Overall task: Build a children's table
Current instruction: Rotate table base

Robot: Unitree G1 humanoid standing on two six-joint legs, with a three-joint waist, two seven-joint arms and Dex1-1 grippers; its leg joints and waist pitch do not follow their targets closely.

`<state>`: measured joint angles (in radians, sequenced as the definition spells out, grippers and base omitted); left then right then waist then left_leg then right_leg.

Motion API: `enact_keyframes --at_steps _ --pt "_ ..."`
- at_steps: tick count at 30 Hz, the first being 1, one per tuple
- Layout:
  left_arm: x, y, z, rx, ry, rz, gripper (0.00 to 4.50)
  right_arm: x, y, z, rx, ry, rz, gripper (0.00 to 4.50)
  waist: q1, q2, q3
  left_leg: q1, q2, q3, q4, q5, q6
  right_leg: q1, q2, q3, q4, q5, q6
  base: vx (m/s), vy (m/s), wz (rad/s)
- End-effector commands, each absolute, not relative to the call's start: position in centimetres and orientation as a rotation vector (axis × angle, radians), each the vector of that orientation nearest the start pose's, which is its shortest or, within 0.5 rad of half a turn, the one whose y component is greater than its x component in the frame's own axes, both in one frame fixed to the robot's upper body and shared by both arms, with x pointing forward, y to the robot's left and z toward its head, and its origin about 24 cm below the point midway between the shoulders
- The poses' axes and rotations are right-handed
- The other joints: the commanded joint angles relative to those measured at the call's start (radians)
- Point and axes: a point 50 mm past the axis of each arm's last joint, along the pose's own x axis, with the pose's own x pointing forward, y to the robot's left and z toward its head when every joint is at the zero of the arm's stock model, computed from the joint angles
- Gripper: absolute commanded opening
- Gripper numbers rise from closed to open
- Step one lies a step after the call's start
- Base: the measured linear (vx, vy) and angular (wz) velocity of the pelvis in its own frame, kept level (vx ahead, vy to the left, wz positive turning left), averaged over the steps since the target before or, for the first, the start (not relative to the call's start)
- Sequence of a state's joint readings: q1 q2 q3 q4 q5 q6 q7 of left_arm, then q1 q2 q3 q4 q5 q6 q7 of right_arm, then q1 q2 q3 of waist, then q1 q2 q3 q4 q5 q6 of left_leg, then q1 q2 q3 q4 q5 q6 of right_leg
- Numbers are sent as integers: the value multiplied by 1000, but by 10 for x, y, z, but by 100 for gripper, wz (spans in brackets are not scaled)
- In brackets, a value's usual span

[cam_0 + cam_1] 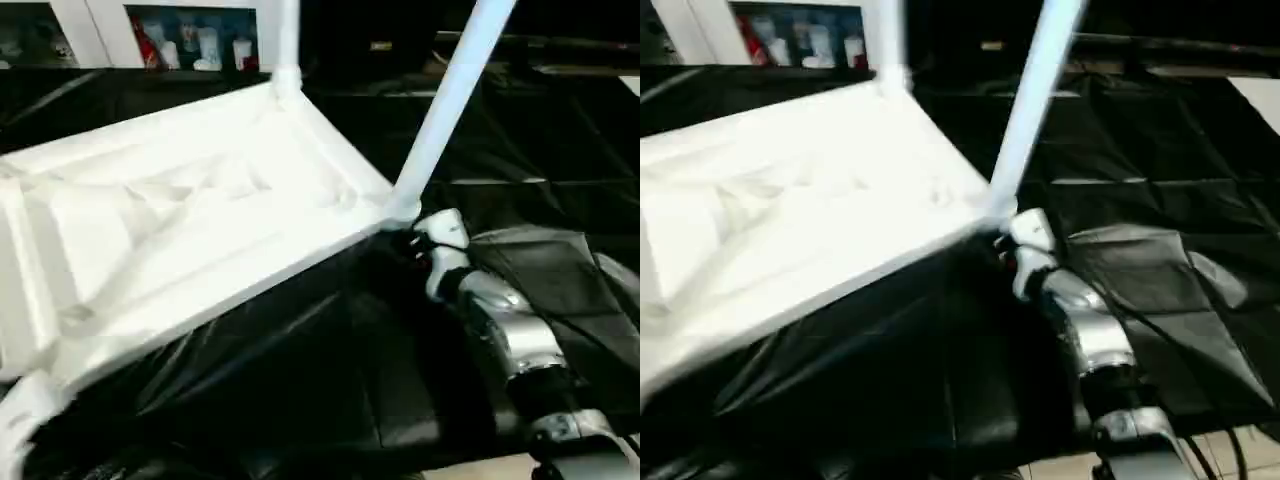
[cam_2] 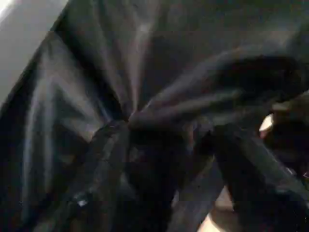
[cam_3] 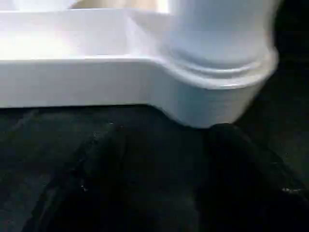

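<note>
the children's table (image 1: pixel 190 215) lies upside down on a black plastic sheet (image 1: pixel 300 370), its rimmed underside facing up and two white legs (image 1: pixel 450 100) rising from the corners nearest the right gripper (image 3: pixel 164 145). that gripper sits right at the corner socket where one leg meets the top, its two black fingers (image 3: pixel 96 183) spread apart just below the rim, with nothing between them that i can make out. the left gripper (image 2: pixel 169 164) is over crumpled black sheet, close beside the table; its fingers (image 2: pixel 104 164) stand apart, though whether they are truly open i cannot tell. behind the table stands a white cabinet (image 1: pixel 160 35)
</note>
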<state>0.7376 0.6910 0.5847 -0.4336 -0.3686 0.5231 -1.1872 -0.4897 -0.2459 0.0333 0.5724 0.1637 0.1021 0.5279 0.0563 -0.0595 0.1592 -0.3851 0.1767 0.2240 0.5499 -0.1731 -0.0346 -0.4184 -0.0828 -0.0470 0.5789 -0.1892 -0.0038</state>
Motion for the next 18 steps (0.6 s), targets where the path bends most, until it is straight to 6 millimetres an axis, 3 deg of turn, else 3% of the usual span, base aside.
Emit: enact_keyframes --at_steps 1,2,6,9,15,18 --pt "69 321 84 66 819 -624 353 334 -161 44 -39 210 533 329 1 14 -49 28 60 -33 -69 -161 64 37 -55 53 -44 -70 -204 0 0 0" --pt "63 328 89 69 818 -606 353 333 -160 43 -32 199 540 329 0 14 -49 28 60 -33 -68 -165 75 37 -57 55 -46 -81 -205 0 0 0" --pt "55 344 104 88 784 -580 384 334 -158 43 -29 176 537 329 -3 21 -49 38 63 -30 -68 -200 63 33 -52 57 -51 -115 -218 0 0 0" --pt "57 357 117 90 720 -544 384 334 -160 43 -27 164 529 329 14 26 -47 44 67 -24 -70 -227 43 30 -44 56 -47 -123 -223 0 0 0" --pt "68 366 127 102 538 -478 384 332 -156 42 -15 144 548 329 24 20 -48 42 68 -23 -70 -283 17 27 -47 59 -45 -176 -218 0 0 0" --pt "72 366 125 77 481 -458 384 329 -146 45 10 117 622 329 34 22 -47 41 68 -27 -69 -311 9 26 -53 63 -48 -230 -206 0 0 0"
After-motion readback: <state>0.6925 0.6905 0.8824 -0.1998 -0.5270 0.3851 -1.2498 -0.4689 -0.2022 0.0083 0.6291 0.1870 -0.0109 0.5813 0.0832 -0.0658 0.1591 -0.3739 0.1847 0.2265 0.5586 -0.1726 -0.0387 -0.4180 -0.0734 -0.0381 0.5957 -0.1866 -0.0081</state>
